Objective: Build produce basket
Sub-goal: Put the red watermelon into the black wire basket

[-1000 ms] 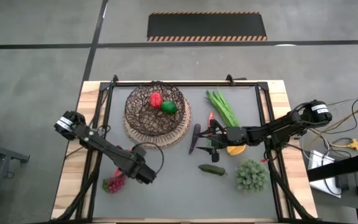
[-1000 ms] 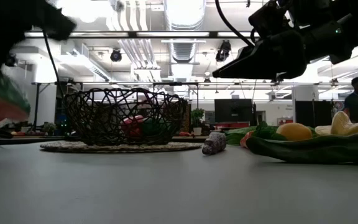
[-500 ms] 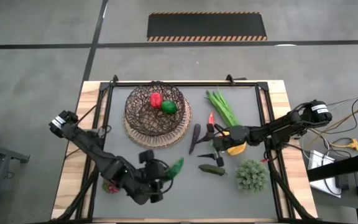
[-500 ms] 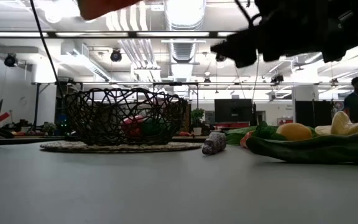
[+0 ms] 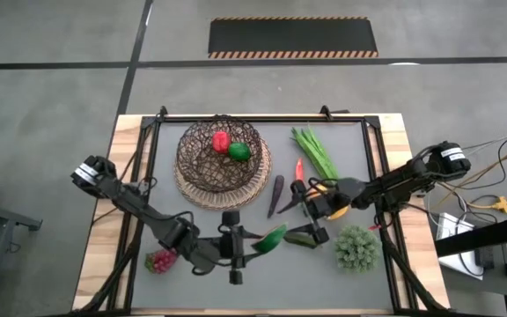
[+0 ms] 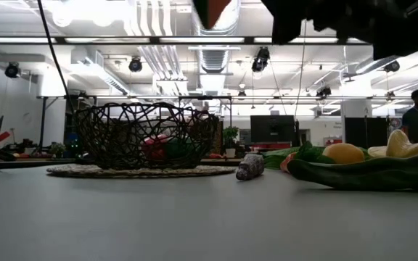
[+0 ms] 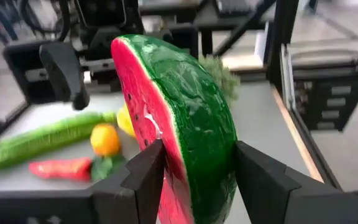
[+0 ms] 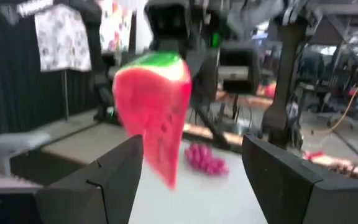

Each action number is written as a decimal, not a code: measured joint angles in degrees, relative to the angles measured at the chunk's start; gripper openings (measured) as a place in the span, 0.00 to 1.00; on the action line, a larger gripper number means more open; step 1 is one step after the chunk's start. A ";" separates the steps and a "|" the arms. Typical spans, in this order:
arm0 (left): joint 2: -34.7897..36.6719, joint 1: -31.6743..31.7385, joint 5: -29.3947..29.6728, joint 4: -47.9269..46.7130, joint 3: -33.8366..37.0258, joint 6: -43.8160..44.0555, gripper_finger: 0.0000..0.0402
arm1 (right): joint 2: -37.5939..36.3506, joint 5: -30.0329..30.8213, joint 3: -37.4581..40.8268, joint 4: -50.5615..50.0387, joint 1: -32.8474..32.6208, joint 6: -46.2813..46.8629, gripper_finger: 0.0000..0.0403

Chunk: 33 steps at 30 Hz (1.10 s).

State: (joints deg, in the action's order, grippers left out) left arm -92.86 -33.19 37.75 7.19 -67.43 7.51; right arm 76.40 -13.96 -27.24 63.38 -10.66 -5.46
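The tabletop (image 5: 236,220) is a grey mat bordered by light wood strips at the left and right of the frame, with a black frame along its edges. The basket (image 5: 222,162) rests on it at upper centre-left. Long green stalks (image 5: 315,151) lie to the right of the basket. A dark eggplant (image 5: 275,194) and a small red pepper (image 5: 299,168) lie between the basket and the stalks. A cucumber (image 5: 299,237) lies lower, right of centre. A bushy green piece (image 5: 356,248) sits at lower right. Red grapes (image 5: 160,261) lie at lower left.
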 joint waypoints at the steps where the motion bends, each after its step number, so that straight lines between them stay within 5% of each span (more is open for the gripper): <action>1: 0.00 0.28 -0.18 3.47 1.14 -1.68 0.40 | 0.00 0.00 -0.29 0.27 0.04 0.10 0.64; 7: 0.00 2.13 -0.60 16.66 5.89 -7.79 0.40 | 0.00 -3.74 -3.42 0.32 0.04 -0.49 0.64; 21: 0.02 6.57 -5.75 24.81 8.38 -10.80 0.40 | 0.00 -7.69 -7.38 0.20 0.13 -1.14 0.52; 33: 0.00 7.26 -5.83 25.15 8.58 -12.63 0.40 | -0.11 -6.91 -7.42 -0.14 0.20 0.34 0.23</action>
State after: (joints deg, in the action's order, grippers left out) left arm -92.86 -25.93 31.92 32.34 -58.85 -5.12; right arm 76.29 -20.87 -34.65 63.24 -10.46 -5.12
